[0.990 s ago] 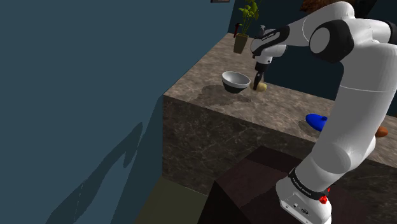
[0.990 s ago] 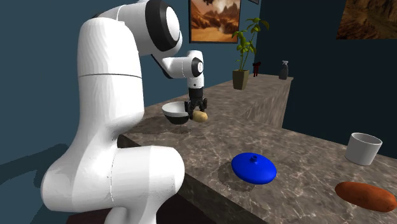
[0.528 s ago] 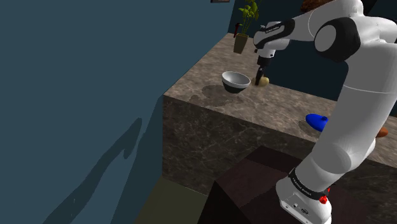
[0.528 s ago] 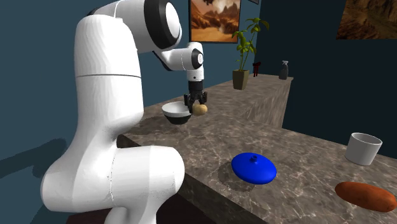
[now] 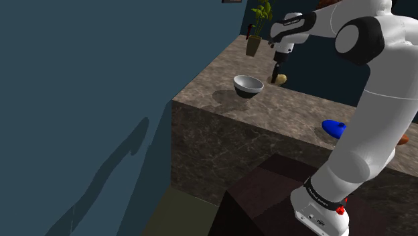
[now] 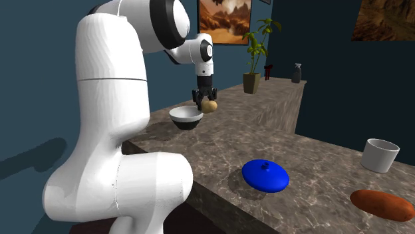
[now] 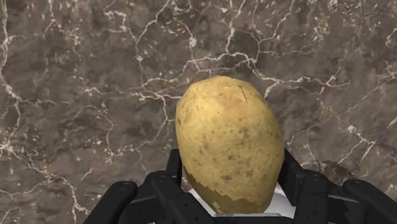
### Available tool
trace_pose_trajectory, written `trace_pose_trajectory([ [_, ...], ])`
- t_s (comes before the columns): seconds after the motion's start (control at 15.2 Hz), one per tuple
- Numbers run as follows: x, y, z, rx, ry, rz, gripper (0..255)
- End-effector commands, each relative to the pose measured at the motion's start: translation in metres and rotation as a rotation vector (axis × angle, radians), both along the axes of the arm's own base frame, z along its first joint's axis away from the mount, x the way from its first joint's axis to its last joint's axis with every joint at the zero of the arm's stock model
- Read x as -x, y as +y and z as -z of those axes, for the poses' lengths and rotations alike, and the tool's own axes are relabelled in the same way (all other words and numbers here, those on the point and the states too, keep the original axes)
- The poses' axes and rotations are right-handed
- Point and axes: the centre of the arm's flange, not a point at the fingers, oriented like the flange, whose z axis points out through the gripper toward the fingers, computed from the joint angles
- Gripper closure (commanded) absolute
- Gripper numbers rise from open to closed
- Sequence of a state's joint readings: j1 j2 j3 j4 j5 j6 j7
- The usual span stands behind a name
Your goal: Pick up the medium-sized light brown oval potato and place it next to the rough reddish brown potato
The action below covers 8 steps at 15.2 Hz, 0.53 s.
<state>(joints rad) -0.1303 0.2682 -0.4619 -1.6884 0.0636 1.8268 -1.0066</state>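
I see my gripper squeezing the light brown potato tight between its 2 black fingers. The potato hangs in the air above the dark marble counter. It is near the white bowl and a bit higher than its rim. The reddish brown potato lies well apart from it, at the counter's near end in the second exterior view. A blue lid sits between the 2 potatoes. A white cup stands near the reddish brown potato.
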Motion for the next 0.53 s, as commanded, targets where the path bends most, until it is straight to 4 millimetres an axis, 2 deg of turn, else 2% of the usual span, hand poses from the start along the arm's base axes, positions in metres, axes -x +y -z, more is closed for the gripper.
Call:
trace_pose_trajectory([
  [0.0, 0.0, 0.0, -0.01, 0.0, 0.0, 0.0, 255],
  [0.13, 0.0, 0.0, -0.017, 0.0, 0.0, 0.0, 255],
  [0.46, 0.05, -0.043, -0.017, 0.0, 0.0, 0.0, 255],
])
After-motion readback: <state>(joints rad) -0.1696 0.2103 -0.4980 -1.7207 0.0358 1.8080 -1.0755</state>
